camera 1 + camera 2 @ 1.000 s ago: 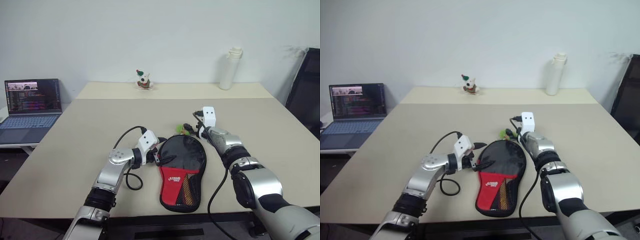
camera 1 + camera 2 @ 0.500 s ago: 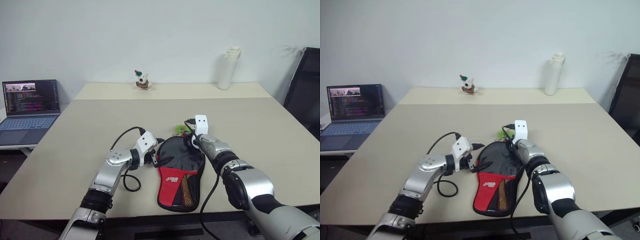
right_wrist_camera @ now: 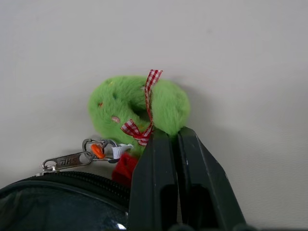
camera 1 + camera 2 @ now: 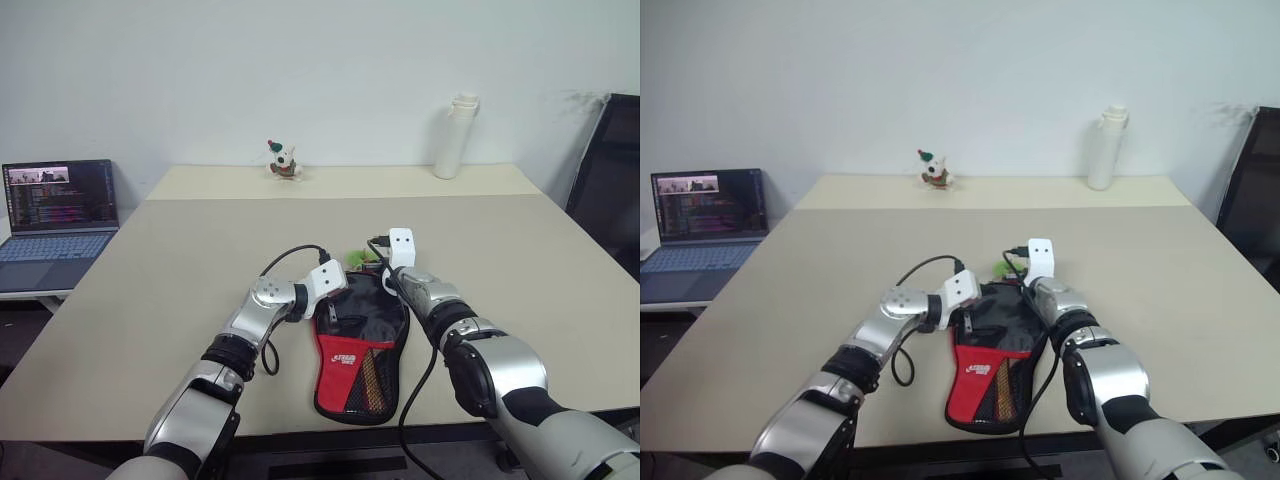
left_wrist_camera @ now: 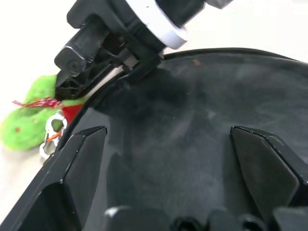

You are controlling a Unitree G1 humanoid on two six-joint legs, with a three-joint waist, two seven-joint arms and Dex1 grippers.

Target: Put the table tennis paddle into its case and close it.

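Lying flat on the beige tabletop: the case, a paddle-shaped fabric pouch. Round end black and slightly glossy, pointing away from the robot; narrow end red with a white logo and a black mesh pocket, pointing toward the tabletop's near edge. Ringed by a black zipper rim, seen in the right wrist view with a silver pull and a small orange bit beside it. Hung just off the case's far rim: a fuzzy green tag tied with a red-and-white checked ribbon, resting on the tabletop.

Over the case's round black part, from its left edge: left gripper, fingers spread wide apart, black fabric showing between them, nothing clamped. Contact with the case hard to tell.

At the case's far rim, next to the green tag: right gripper, fingers pressed together, tips against the tag's lower edge just above the zipper. Whether anything is pinched between them cannot be told.

Well beyond the case, near the wall: a white bottle and a small toy figure. Far to the case's left, off the tabletop: an open laptop.
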